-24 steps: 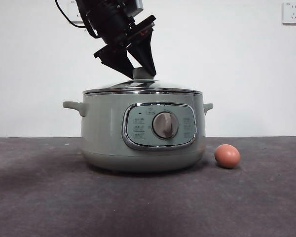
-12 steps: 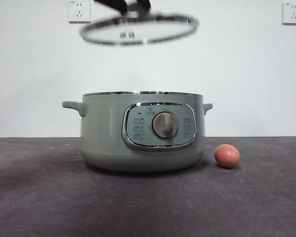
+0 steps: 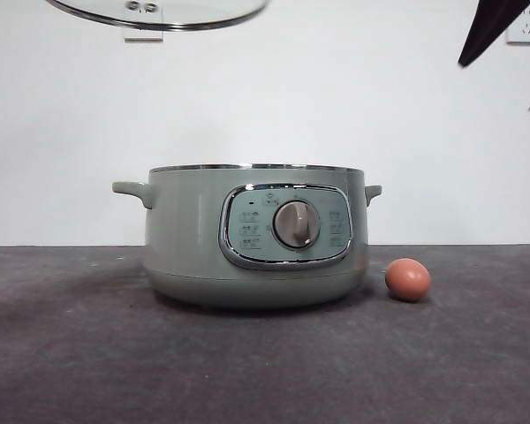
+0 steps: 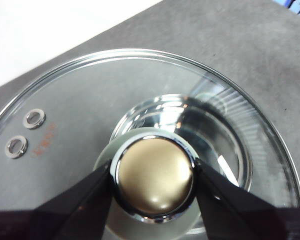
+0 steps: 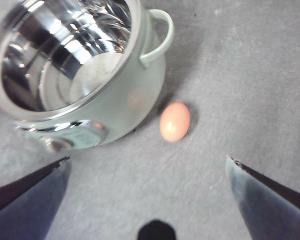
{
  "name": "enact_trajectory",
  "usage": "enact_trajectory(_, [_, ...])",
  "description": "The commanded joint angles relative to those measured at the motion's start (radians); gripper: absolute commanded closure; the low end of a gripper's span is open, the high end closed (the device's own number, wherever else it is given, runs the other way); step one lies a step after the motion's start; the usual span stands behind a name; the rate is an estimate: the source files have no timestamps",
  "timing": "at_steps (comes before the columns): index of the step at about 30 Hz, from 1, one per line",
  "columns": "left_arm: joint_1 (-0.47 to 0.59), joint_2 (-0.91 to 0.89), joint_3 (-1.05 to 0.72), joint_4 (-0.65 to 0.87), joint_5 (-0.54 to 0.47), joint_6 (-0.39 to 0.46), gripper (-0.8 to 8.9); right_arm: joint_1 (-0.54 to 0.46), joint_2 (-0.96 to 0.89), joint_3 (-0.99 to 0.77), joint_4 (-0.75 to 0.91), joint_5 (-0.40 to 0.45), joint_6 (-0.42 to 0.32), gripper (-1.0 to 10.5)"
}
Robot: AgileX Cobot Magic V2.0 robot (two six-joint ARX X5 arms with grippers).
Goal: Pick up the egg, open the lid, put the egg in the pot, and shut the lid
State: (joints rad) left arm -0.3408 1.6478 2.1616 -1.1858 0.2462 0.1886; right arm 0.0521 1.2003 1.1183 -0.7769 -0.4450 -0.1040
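Observation:
The pale green pot [image 3: 194,238] stands open on the dark table, its steel inside showing in the right wrist view [image 5: 65,55]. The glass lid [image 3: 159,13] hangs high above the pot's left side, partly cut by the picture's edge. My left gripper [image 4: 154,182] is shut on the lid's knob [image 4: 155,175], one jaw on each side. The reddish-brown egg [image 3: 408,279] lies on the table just right of the pot. My right gripper [image 5: 147,160] is open and empty, high above the egg [image 5: 174,121]; one of its black fingers [image 3: 493,26] shows at the front view's top right.
The pot's control panel and silver dial [image 3: 296,223] face the front camera. Its side handle [image 5: 157,37] sticks out near the egg. Two wall sockets [image 3: 523,31] sit high on the white wall behind.
The left gripper lifted the lid off the pot, then carried it higher and to the left. The right gripper's black fingers have come into the front view at the top right.

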Motion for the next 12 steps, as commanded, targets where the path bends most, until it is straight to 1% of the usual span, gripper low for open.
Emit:
enact_trajectory(1, [0.014,-0.048,0.004,0.003,0.015,0.022,8.21,0.0,0.038,0.005,0.025,0.0,-0.005,2.3])
enact_trajectory(4, [0.026,-0.089,-0.023,-0.01,0.014,0.023,8.21,0.001,0.083,0.005,0.055,0.0,-0.005,2.3])
enact_trajectory(7, [0.028,-0.151,-0.097,0.003,0.014,0.024,8.21,0.001,0.133,0.005,0.088,0.0,-0.006,2.3])
enact_trajectory(10, [0.028,-0.24,-0.216,0.048,0.015,0.024,8.21,0.002,0.182,0.005,0.119,0.0,-0.007,2.3])
enact_trajectory(12, [0.028,-0.317,-0.324,0.105,0.015,0.015,8.21,0.013,0.214,0.005,0.141,0.002,-0.014,2.3])
